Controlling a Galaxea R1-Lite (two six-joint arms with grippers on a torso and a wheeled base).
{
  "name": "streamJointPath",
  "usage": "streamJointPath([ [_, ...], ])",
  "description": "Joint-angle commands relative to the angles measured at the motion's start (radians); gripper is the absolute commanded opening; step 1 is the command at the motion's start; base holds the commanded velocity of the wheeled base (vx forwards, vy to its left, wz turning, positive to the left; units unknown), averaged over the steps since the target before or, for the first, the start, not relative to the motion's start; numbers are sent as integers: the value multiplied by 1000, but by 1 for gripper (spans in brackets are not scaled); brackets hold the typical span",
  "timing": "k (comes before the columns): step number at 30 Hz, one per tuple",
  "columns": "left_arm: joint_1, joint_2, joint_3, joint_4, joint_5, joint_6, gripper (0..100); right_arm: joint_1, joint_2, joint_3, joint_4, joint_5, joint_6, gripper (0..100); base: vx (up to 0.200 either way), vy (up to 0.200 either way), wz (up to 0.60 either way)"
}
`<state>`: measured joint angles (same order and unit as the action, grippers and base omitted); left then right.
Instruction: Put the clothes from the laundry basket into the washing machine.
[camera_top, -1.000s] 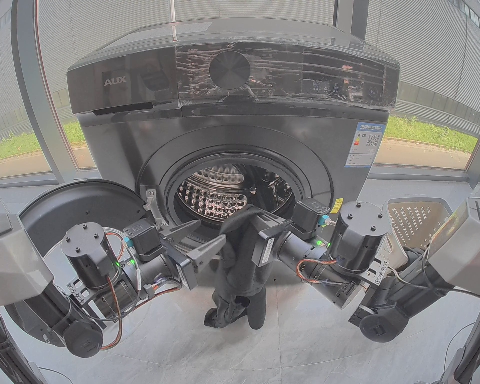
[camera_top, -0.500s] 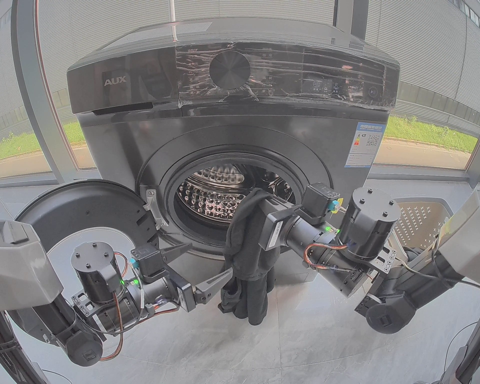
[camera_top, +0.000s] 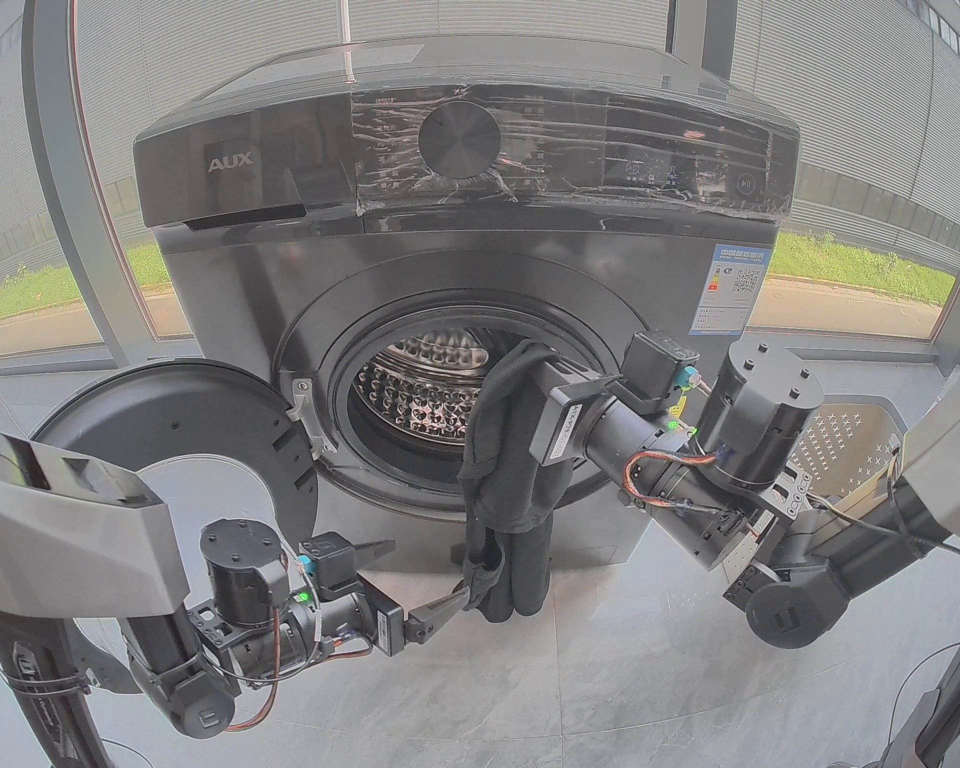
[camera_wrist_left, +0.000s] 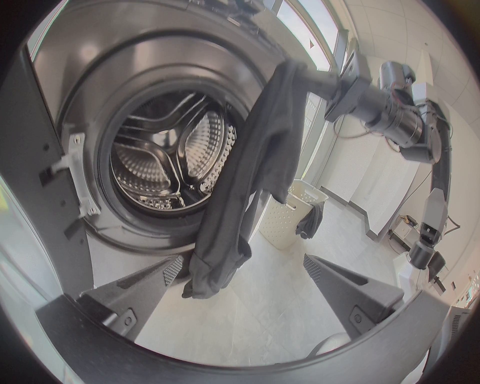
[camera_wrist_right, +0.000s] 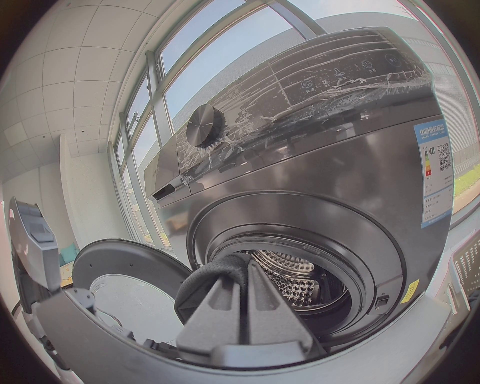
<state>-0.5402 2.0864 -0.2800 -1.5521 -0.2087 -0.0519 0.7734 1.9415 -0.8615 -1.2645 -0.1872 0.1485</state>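
At the washing machine's (camera_top: 250, 290) open drum mouth (camera_top: 440, 390), a black garment (camera_top: 505, 470) is clamped in the right gripper (camera_wrist_right: 243, 272) and hangs toward the floor. Lower down, the left gripper (camera_top: 415, 578) is spread apart, one fingertip just beside the garment's lower end. The laundry basket (camera_top: 850, 440) is placed at the machine's right.

One washing machine (camera_top: 460, 250), one laundry basket (camera_wrist_left: 280, 225), two garments.
First garment (camera_top: 510, 470) hangs from the right gripper (camera_wrist_right: 245, 275) jaws; second garment (camera_wrist_left: 310, 222) well beyond them.
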Motion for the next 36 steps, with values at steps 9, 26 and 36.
streamJointPath([
  [9, 0, 261, -146, 0, 0, 0, 100, 7, -6, -2, 0, 0, 0, 0, 0, 0, 0],
  [26, 71, 434, -393, 0, 3, 0, 100, 18, -13, 6, 0, 0, 2, 0, 0, 0, 0],
  [36, 69, 445, -453, 0, 5, -2, 0, 18, -16, 19, -4, 0, 5, 0, 0, 0, 0],
])
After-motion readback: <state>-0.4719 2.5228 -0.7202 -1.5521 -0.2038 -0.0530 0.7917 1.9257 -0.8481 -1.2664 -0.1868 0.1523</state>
